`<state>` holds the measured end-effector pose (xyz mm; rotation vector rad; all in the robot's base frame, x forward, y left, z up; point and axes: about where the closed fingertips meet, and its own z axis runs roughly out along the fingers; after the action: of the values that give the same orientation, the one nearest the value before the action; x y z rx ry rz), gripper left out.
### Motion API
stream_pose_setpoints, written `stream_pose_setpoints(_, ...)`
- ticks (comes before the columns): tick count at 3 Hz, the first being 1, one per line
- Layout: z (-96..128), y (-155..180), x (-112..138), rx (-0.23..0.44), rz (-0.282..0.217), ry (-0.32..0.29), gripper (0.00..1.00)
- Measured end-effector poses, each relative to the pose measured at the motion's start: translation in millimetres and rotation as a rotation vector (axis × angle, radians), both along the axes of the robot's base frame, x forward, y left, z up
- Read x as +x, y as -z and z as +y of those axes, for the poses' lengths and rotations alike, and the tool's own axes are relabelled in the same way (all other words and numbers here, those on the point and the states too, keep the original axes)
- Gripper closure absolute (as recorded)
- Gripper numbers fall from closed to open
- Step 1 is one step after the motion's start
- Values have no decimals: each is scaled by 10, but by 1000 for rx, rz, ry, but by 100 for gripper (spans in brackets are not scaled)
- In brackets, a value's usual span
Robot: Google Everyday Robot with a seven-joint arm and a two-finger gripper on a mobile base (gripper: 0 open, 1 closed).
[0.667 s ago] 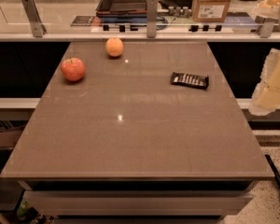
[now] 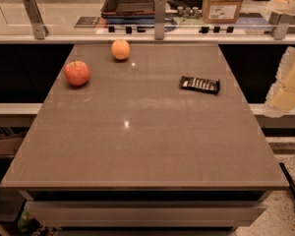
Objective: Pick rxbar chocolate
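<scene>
rxbar chocolate [image 2: 200, 84]: flat on desk [image 2: 137, 146]; likely light, thin, slippery; grip across narrow width. Pincer [image 2: 287, 85] beside the desk, well apart; closure: cannot tell.

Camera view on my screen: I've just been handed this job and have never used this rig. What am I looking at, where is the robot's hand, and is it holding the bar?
There is one camera, looking down across a brown table; where it is mounted is not on record. The robot is a mobile base with one arm that ends in a two-finger gripper. The pale blurred shape at the right edge, beside the table and off its surface, is that gripper. It touches none of the things on the table. Three things lie there: a red apple at far left, an orange near the far edge, and the rxbar chocolate, a flat black bar with pale lettering, at far right. That bar is the one to pick, and it is not yet held. A cardboard box stands on the counter behind.
</scene>
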<state>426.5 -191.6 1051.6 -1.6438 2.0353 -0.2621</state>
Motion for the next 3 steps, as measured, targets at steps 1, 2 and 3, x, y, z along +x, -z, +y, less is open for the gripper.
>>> stream_pose_setpoints(1,-86,4,174,57,-33,-15,0)
stream_pose_setpoints(2,-217,62,458,139,-59,-27,0)
stream_pose_setpoints(3,-357,192,773,229,-52,-28,0)
